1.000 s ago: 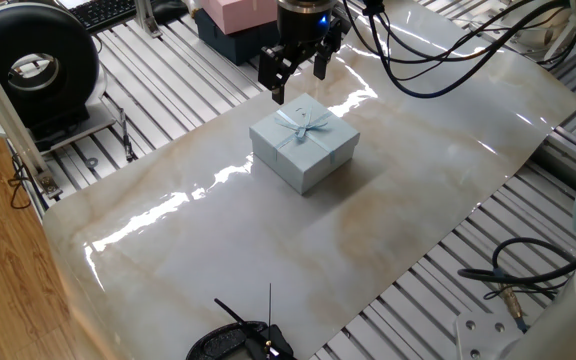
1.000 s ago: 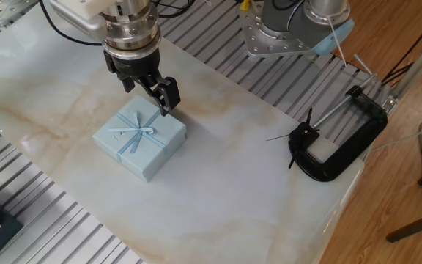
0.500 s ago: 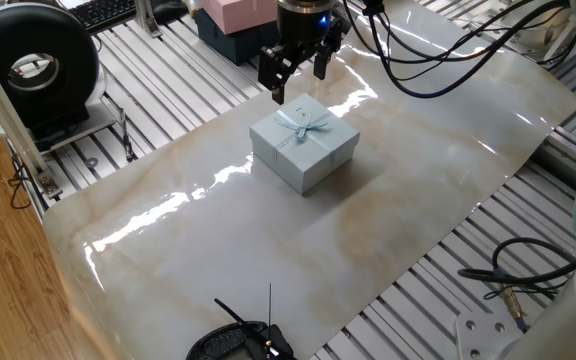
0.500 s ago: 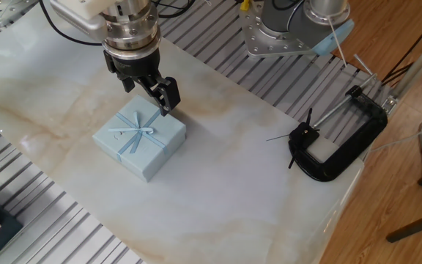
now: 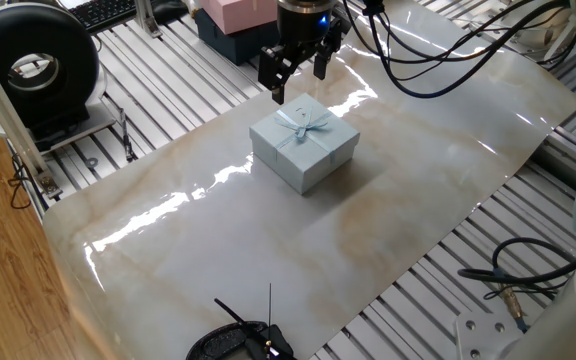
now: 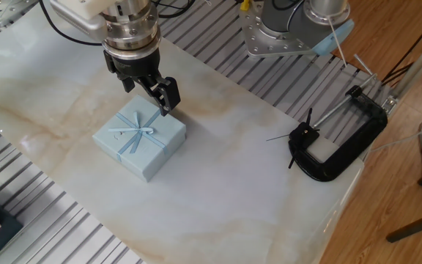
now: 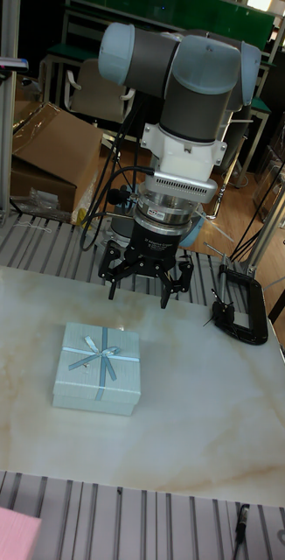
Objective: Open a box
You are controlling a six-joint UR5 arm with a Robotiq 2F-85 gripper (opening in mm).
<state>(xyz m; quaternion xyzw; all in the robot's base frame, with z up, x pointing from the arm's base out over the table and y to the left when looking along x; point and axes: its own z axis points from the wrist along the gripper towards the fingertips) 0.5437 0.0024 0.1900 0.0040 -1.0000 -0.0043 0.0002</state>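
1. One fixed view shows the box (image 5: 304, 140), pale blue and tied with a ribbon bow. It stands with its lid on upon the marble-patterned sheet (image 5: 388, 230), closer to the sheet's far edge than to its near edge.
2. The gripper (image 5: 298, 82) hangs over the box's far side, pointing down. Its two fingers are spread wide with nothing between them.
3. In the tall fixed view the fingertips sit above and behind the box, apart from the lid. In the other fixed view one finger (image 6: 168, 97) looks just beside the lid's rear corner, but it is well above the lid and does not touch it.
4. Bare sheet borders the box along every side wall that the views show, so its edges stand free.
5. The widest open room lies on the box's side toward the C-clamp (image 6: 335, 147). The clamp sits well apart from the box, at the sheet's edge.
6. A pink box on a dark base (image 5: 233, 18) sits beyond the box, off the sheet on the ribbed table (image 5: 168, 90), near the gripper's wrist.
7. A black round device (image 5: 68, 55) stands well apart from the box, past the sheet's edge on the ribbed table.
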